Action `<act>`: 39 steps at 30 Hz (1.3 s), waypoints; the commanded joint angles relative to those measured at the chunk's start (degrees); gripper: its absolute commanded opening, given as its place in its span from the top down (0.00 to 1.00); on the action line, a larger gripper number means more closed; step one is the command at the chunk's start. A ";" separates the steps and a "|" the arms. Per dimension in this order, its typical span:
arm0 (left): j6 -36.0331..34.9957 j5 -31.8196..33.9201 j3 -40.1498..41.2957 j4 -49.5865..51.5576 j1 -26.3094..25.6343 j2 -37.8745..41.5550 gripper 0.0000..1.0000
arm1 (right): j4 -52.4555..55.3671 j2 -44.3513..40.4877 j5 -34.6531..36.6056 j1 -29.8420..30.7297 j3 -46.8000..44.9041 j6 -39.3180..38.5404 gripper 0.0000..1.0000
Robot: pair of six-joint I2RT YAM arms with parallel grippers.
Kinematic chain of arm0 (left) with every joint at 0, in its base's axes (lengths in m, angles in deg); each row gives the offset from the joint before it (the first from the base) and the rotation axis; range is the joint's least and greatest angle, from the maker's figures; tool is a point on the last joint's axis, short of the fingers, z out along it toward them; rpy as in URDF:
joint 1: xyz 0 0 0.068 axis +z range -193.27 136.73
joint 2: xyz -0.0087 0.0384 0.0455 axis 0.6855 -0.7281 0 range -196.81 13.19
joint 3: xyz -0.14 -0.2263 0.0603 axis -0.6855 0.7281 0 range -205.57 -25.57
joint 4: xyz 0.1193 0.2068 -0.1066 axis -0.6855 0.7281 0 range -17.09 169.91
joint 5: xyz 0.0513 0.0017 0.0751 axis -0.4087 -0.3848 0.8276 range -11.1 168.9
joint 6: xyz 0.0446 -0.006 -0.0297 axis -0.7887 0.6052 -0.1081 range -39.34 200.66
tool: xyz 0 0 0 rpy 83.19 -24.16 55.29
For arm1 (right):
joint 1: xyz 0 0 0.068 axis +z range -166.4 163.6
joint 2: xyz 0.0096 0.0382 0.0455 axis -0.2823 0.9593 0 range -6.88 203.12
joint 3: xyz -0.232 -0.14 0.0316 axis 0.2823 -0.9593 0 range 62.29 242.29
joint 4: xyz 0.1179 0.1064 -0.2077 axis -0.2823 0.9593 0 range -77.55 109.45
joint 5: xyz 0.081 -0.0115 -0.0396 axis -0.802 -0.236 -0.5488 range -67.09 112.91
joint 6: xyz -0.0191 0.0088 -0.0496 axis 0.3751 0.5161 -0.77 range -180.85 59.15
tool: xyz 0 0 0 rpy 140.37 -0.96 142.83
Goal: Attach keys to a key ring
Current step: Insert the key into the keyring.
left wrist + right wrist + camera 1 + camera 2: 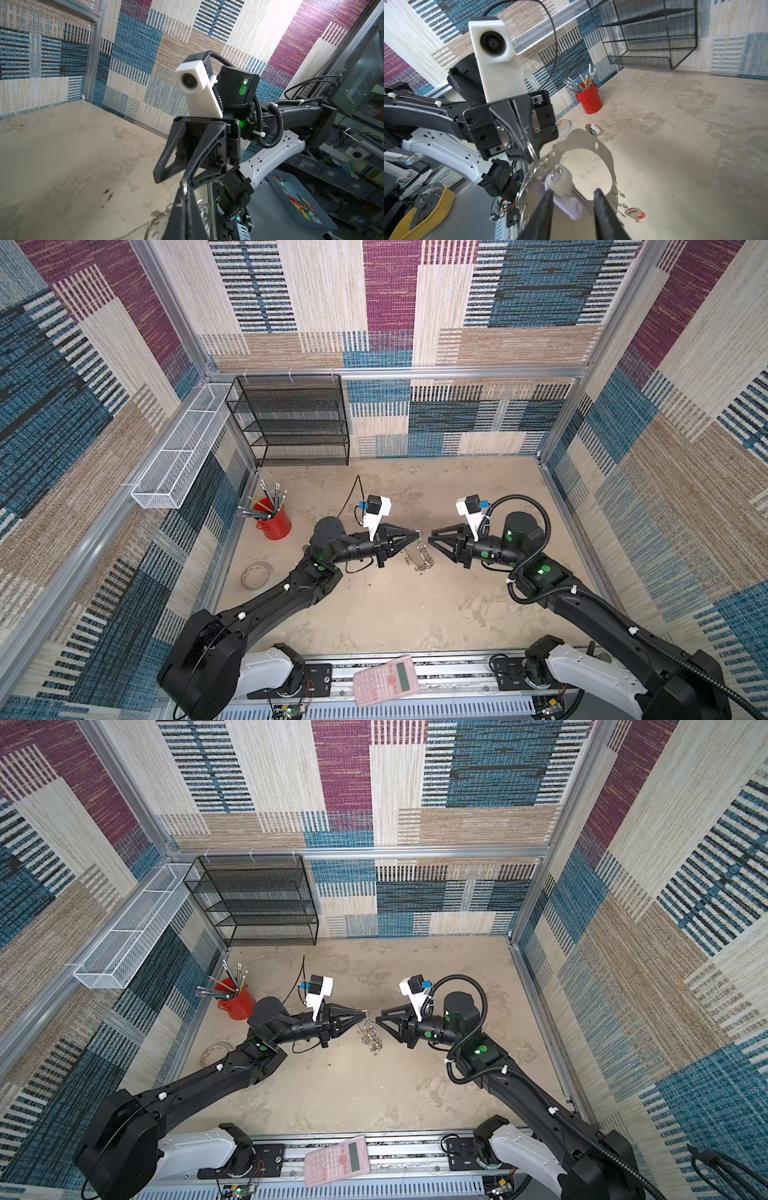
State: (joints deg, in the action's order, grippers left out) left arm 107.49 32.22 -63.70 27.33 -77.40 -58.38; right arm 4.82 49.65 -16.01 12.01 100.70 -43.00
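Calculator [386, 680] lettering unreadable; left gripper [417, 534] pinches key ring [591, 141], right gripper [431, 538] spread apart

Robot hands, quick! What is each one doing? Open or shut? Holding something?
Left hand: shut, holding the key ring by one silver ring.
Right hand: open, holding nothing.

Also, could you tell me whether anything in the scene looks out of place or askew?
A pink calculator lies tilted on the metal rail at the front edge, off the tabletop, which seems an odd spot. Nothing looks spilled or damaged.
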 commanded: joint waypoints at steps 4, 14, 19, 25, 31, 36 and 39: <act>1.63 -0.63 0.16 -4.82 0.12 -0.30 1.00 | -3.08 2.57 -1.75 -0.01 -0.69 2.15 0.54; 3.13 0.23 0.78 -7.03 0.11 -1.35 1.00 | -9.86 4.19 -8.35 0.63 -3.36 5.26 0.42; 5.45 -0.40 0.25 -10.36 0.09 -3.52 1.00 | -10.86 4.78 -7.41 3.09 -3.79 4.84 0.35; 7.36 -1.08 0.34 -12.94 0.09 -5.17 1.00 | -10.80 6.04 -3.61 3.58 -3.04 4.33 0.38; 7.16 -0.91 0.83 -12.43 0.11 -4.71 1.00 | -9.54 5.91 -0.27 3.57 -3.11 3.73 0.47; 7.56 -1.35 0.89 -12.82 0.10 -4.87 1.00 | -10.60 6.47 -0.39 3.55 -3.08 4.00 0.55; 7.62 -1.25 0.95 -12.70 0.12 -4.81 1.00 | -11.32 6.75 -1.36 3.59 -3.06 4.14 0.62</act>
State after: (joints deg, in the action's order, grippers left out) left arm 114.36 32.02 -62.96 18.19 -77.40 -63.54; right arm -4.32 56.17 -17.37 15.52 97.38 -39.06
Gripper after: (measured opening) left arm 0.050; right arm 0.404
